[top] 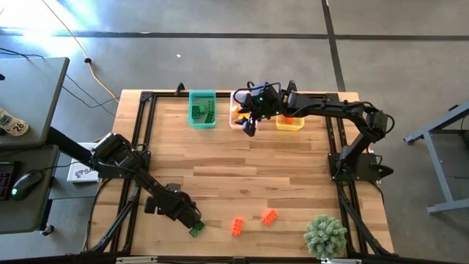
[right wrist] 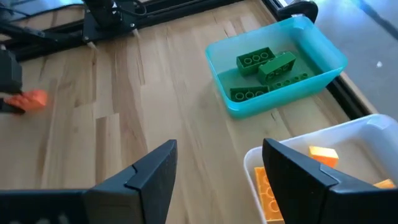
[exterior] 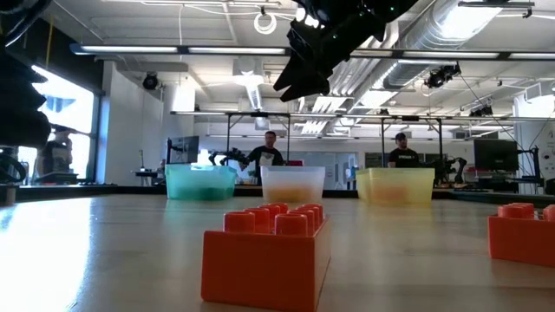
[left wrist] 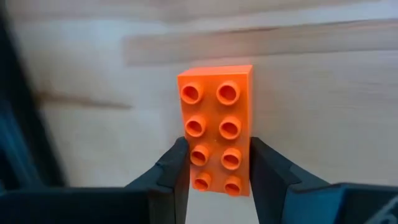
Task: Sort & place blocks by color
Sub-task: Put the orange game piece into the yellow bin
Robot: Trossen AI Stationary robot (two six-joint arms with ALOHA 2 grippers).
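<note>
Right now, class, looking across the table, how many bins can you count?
3. They stand in a row at the table's far edge: the teal bin at one end, the clear bin in the middle and the yellow bin at the other end. None seems hidden.

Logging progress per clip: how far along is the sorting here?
Done: green blocks lie in the teal bin, orange ones in the clear bin. In hand: the left end effector is shut on an orange block. Left: loose orange blocks near the plant; right end effector open by the bins.
</note>
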